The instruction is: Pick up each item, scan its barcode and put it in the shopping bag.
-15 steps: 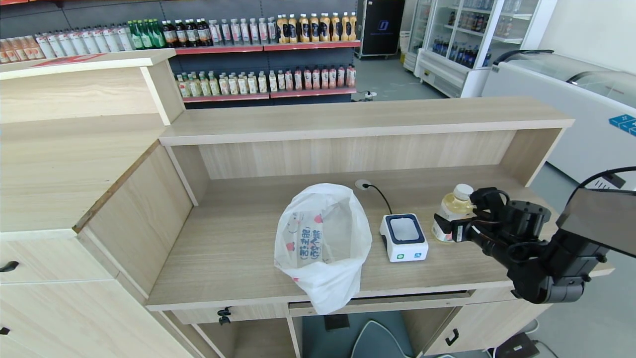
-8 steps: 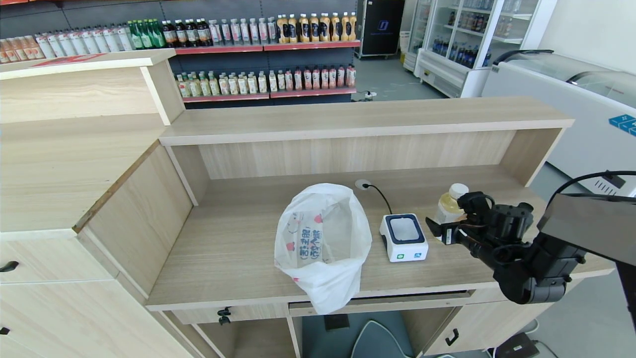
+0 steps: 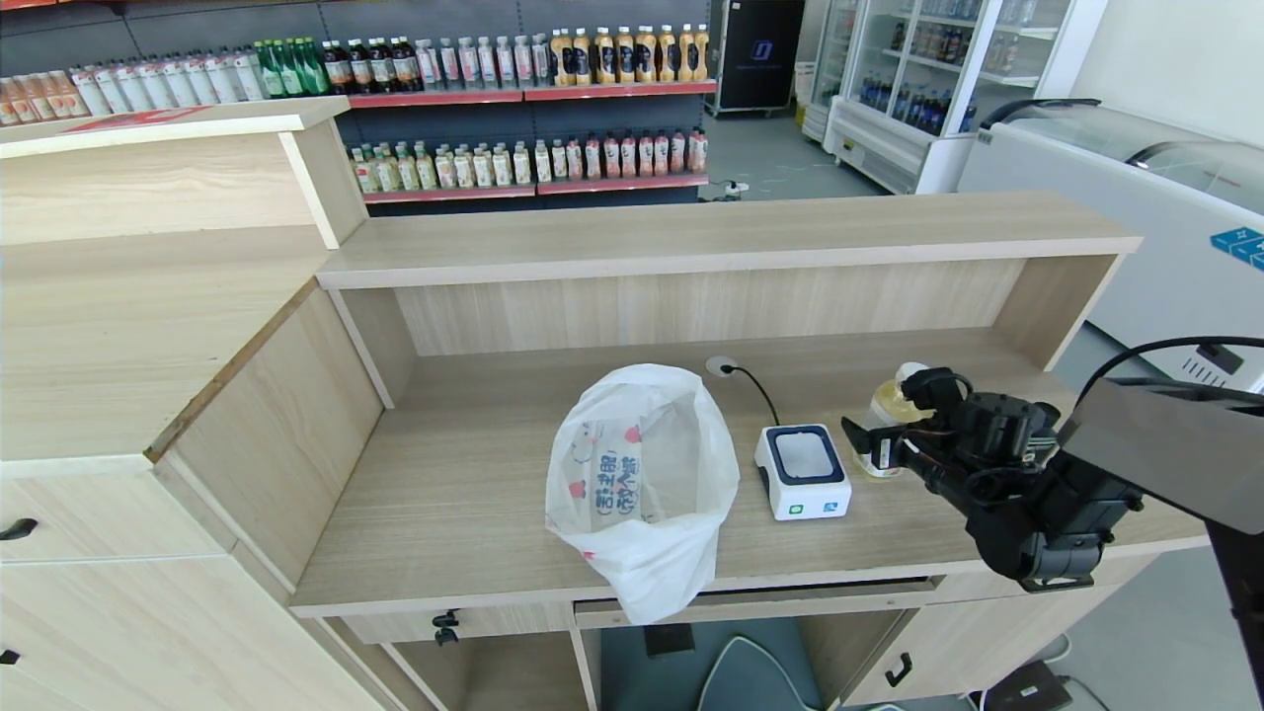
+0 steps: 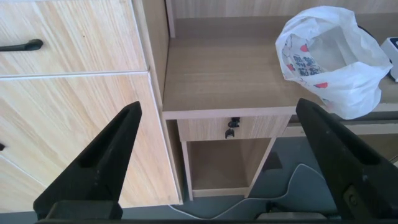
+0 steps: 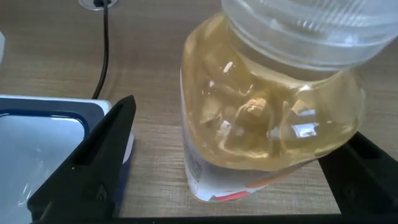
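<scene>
The left gripper (image 4: 217,109) faced the counter's (image 3: 464,494) front and drawers, its jaws spread wide with nothing between them. The white shopping bag (image 3: 642,474) stood on the counter with its mouth open upward. At its 3 o'clock sat the scanner (image 3: 802,472), its cable running off toward 11 o'clock. At the scanner's 2 o'clock the bottle (image 3: 884,400) of yellow liquid stood upright on the counter. The right gripper (image 3: 889,413) sat around it, jaws apart, with one finger (image 5: 93,174) clear of the bottle's side.
</scene>
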Motion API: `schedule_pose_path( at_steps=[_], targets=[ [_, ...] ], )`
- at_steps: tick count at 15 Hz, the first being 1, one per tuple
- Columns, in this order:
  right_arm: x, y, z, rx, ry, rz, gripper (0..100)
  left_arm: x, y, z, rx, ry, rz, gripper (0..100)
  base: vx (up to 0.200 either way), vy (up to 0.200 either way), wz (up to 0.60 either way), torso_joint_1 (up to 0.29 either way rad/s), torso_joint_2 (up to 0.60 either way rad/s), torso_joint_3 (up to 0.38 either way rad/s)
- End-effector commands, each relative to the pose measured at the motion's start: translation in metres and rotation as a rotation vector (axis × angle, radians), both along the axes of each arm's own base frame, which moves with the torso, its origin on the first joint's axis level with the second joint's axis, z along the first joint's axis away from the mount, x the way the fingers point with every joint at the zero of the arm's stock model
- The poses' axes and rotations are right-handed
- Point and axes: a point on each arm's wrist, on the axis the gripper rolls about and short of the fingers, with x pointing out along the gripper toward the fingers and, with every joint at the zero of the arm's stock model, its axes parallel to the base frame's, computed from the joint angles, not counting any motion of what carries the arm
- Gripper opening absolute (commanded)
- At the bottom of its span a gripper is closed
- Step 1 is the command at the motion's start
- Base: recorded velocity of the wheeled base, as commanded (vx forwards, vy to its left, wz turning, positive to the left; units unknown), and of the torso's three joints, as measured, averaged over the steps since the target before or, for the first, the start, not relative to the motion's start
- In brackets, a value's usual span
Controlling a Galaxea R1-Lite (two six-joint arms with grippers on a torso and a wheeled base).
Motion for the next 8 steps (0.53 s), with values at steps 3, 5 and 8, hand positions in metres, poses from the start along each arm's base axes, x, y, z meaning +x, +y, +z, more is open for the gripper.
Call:
schedule_pose_path(
  at_steps=[3,5,8],
  targets=[
    [0.007,-0.010,-0.015,-0.024,0.017,-0.013,100,0.000,0.000,0.000,0.000,-0.001,0.002,100,0.000,0.000,0.00,0.000,0.00,0.000],
    [0.016,-0.009,-0.016,-0.021,-0.008,-0.004,100,0.000,0.000,0.000,0.000,-0.001,0.002,100,0.000,0.000,0.00,0.000,0.00,0.000],
    [0.030,-0.007,-0.010,-0.019,-0.020,0.025,100,0.000,0.000,0.000,-0.001,-0.001,0.002,100,0.000,0.000,0.00,0.000,0.00,0.000]
  ],
)
